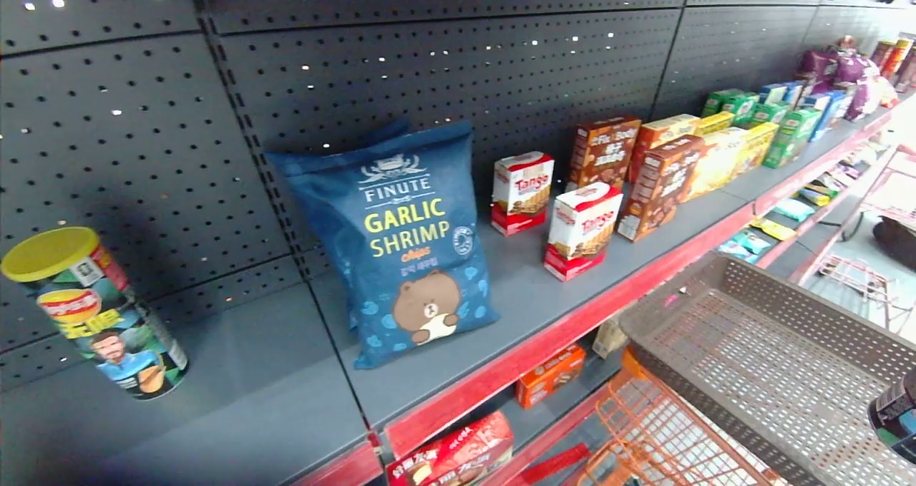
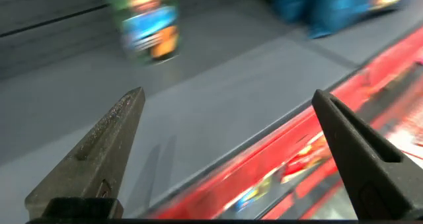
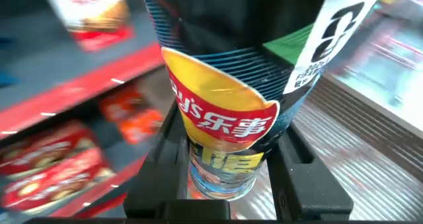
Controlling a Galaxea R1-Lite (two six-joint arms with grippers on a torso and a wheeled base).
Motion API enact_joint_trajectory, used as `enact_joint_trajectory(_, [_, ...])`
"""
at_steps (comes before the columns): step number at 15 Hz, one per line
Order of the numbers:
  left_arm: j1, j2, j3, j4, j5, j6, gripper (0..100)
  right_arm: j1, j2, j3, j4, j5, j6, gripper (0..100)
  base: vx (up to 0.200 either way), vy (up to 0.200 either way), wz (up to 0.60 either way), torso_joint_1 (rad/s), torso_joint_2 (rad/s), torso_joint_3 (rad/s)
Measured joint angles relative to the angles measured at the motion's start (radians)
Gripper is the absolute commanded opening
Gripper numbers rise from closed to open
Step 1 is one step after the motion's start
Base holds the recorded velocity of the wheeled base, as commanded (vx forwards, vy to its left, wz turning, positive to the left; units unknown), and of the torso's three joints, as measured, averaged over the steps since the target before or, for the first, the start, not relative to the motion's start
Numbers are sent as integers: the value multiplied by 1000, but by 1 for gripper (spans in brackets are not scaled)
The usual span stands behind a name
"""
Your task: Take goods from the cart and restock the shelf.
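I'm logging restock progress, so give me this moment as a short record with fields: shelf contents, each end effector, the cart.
shelf: grey shelf board with a red front edge
on shelf, left: yellow-lidded cylindrical chip canister, upright
on shelf, middle: blue chip bag with a bear picture, standing; red-and-white cardboard boxes beside it
left end effector: open, holding nothing, above the shelf board
right end effector: shut on a second chip canister
cart: brown perforated plastic basket on an orange wire cart
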Motion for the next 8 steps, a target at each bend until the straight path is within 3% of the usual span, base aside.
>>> enact_joint_trajectory(8, [0, 0, 0, 0, 0, 0, 100, 36, -9, 11, 0, -2, 2, 0, 0, 0, 600, 5, 2, 4])
